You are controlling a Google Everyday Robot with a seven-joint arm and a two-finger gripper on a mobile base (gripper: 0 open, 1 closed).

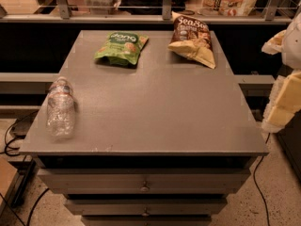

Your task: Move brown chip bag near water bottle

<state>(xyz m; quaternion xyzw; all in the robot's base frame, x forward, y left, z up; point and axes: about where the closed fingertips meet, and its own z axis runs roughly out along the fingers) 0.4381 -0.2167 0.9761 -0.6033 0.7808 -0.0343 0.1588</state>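
My end effector [283, 102] hangs right of the worktop [155, 112]; how open, I cannot tell. I should grasp the brown chip bag [192, 39] from above, then carry it toward the water bottle [60, 108].

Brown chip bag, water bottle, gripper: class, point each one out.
brown chip bag [192, 40], camera view, middle of the bag.
water bottle [60, 108], camera view, clear ribbed body.
gripper [283, 105], camera view, pale part at the right edge, off the table [155, 107].
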